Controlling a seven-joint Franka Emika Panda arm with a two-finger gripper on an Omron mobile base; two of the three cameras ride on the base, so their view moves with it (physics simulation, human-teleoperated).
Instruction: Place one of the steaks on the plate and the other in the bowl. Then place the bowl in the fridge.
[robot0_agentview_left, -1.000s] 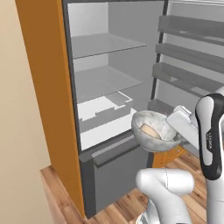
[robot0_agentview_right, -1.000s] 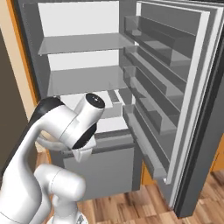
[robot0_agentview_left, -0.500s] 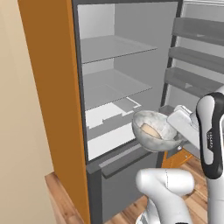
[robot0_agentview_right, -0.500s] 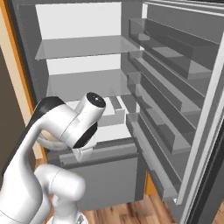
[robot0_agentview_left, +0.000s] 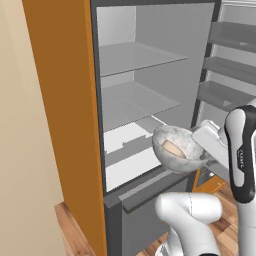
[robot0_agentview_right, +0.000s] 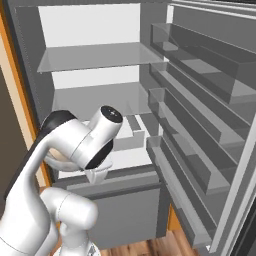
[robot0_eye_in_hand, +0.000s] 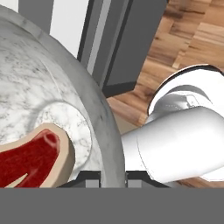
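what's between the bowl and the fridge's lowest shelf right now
Nothing: in the left base view the bowl, steak inside, hangs before the open fridge, with bare space to that shelf.

The left base camera is sitting behind the arm on its left and is looking forward and down into the open fridge (robot0_agentview_left: 145, 100). The right base camera is looking from the other side, closer to the fridge door. Both are showing the same grey shelves (robot0_agentview_right: 95, 56). The hand camera is looking along the fingers (robot0_eye_in_hand: 92, 180), very close to the bowl (robot0_eye_in_hand: 52, 87), with the wood floor (robot0_eye_in_hand: 183, 39) behind it.
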